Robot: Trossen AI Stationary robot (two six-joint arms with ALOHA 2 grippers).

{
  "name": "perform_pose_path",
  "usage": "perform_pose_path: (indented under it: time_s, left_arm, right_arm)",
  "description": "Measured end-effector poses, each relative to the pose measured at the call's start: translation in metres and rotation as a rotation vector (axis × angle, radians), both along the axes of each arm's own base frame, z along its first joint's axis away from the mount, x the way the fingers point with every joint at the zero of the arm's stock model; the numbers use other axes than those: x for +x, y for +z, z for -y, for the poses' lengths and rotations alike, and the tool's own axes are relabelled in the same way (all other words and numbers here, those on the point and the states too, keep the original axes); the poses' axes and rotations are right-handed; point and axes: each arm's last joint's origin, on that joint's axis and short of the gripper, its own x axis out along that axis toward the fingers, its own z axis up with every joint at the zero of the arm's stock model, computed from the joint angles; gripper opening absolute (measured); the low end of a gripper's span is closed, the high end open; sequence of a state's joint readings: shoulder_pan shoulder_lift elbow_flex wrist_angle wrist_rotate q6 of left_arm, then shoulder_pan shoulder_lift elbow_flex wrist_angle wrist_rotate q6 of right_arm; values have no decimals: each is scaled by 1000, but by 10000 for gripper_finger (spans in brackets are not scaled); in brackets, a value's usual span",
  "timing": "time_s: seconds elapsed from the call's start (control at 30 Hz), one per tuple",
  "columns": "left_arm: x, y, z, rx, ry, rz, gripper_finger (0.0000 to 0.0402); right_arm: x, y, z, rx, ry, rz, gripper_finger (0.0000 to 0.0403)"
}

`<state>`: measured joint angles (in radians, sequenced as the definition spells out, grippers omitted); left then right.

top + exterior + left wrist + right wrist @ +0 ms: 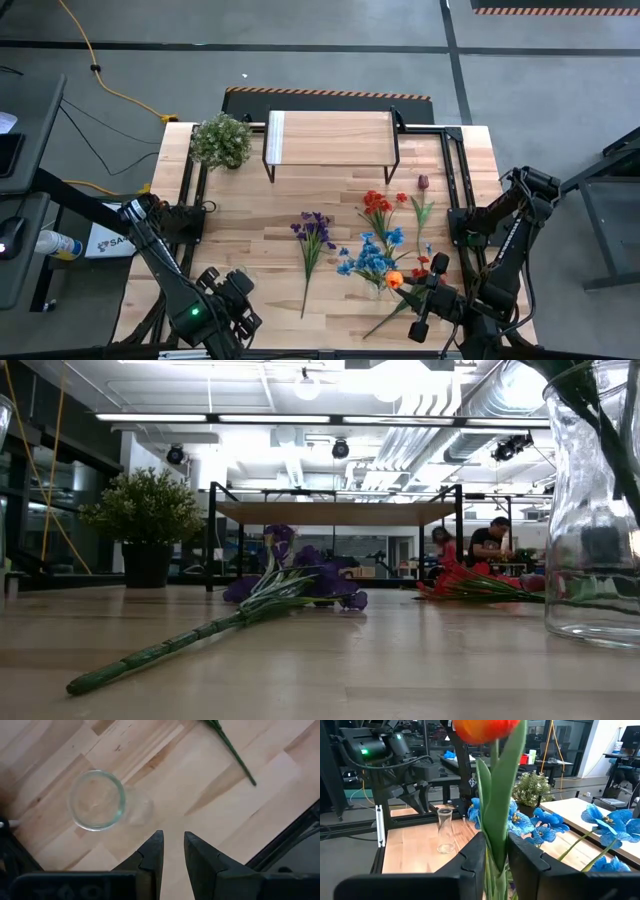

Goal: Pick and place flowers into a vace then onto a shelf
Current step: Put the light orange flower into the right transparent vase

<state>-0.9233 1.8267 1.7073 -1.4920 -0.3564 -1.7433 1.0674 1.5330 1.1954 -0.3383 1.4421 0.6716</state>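
Orange tulip [487, 729] stands upright between the right gripper [495, 851] fingers, stem pinched, over the vase [380, 283] near the table's front edge; light, bendy stem, grip high; left gripper [173, 851] empty, narrowly parted.

From above I get even, bright light on the pale table [250, 240], with only faint shadows under the shelf [330, 137]. At table height the ceiling strip lights [300, 417] glare white and wash out the rafters; the near stem [150, 655] is soft. The glass vase [595, 510] at the edge is bent and streaked with reflections. On my right wrist, the orange tulip [485, 730] is blurred
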Motion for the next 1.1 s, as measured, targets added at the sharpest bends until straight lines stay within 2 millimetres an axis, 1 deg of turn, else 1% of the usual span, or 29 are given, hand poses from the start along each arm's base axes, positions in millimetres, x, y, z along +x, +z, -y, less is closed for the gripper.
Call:
perform_pose_path:
  time_s: [0.07, 0.2, 0.4, 0.73, 1.1]
  left_arm:
    - [-1, 0, -2, 18, 6, -12, 111]
    - [-2, 3, -2, -3, 27, 8, 111]
    - [1, 3, 1, -19, -8, 34, 111]
    - [2, 3, 2, -27, -10, 45, 111]
    - [3, 3, 3, -39, -14, 55, 111]
  right_arm:
    - [0, 0, 0, 7, 2, 3, 77]
    - [1, 2, -2, 15, 13, 2, 88]
    - [0, 6, -6, -2, 54, -14, 106]
    - [-16, 12, -12, -10, 102, -6, 135]
    - [-10, 10, -11, 9, 151, -45, 178]
